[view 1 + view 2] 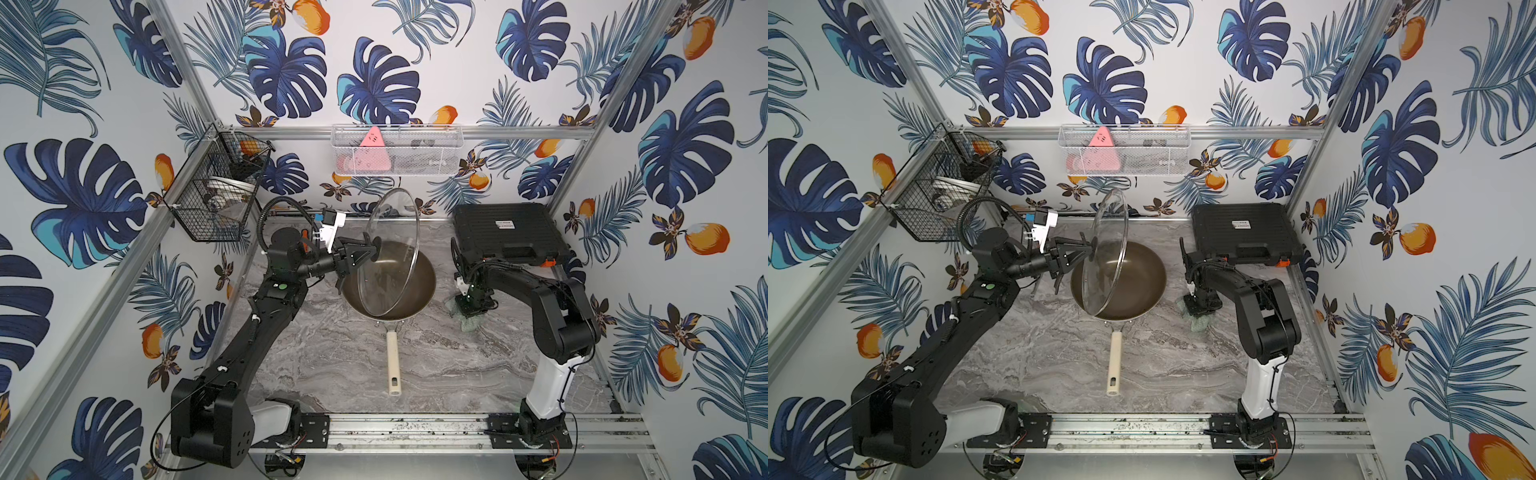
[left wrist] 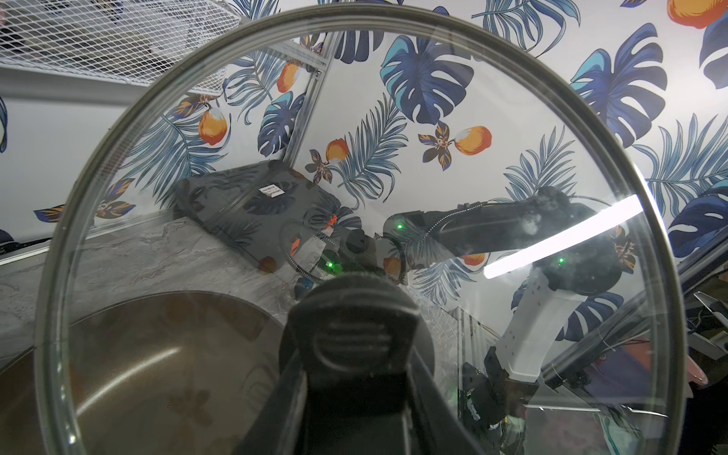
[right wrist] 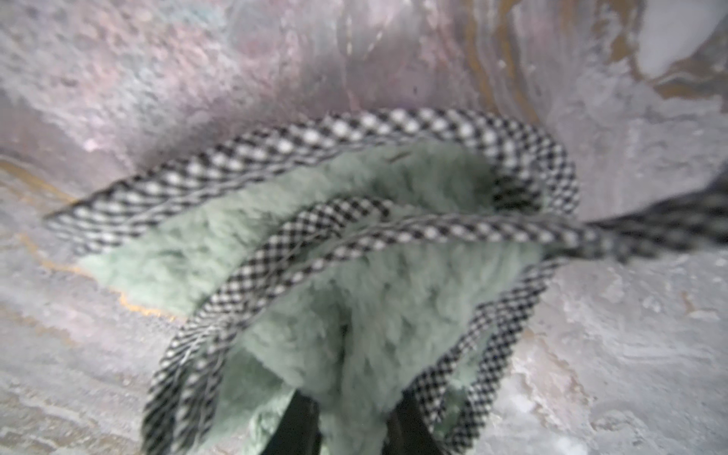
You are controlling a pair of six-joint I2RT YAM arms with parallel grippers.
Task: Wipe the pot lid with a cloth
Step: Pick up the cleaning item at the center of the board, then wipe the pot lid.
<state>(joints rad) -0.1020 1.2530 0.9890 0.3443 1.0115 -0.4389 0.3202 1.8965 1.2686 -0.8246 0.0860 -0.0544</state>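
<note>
In both top views, the left pincer (image 1: pixel 368 249) reaches in from 9 o'clock. It is squeezed tight on the black knob of the lid (image 1: pixel 395 232). The lid stands up on its edge, a bit tilted, over the pan (image 1: pixel 424 286) in the middle of the bench (image 1: pixel 324 374). I think it is held that way so the glass faces the other arm and can be rubbed. I cannot tell if its low edge touches the pan. The pan's cream handle points to 6 o'clock. At 3 o'clock from the pan, the right pincer (image 1: pixel 1198 308) points straight down onto the cloth (image 1: pixel 1200 323), which lies on the bench. I think it is there to pick the cloth up.

The left wrist view looks through the lid (image 2: pixel 394 98). The left pincer (image 2: pixel 356 378) grips the knob from both sides. The other arm shows dimly behind the glass.

In the right wrist view, the right pincer (image 3: pixel 352 429) is narrow, with a fold of the green cloth (image 3: pixel 394 307) bunched between its two dark fingers. The cloth has a black and white checked edge.

I count one lid, one pan and one cloth. There is one black case (image 1: pixel 507 232) at 1 o'clock. There are two wire baskets, a black one (image 1: pixel 216 199) at 10 o'clock and a white one (image 1: pixel 397 151) at 12 o'clock. There are two arms.
</note>
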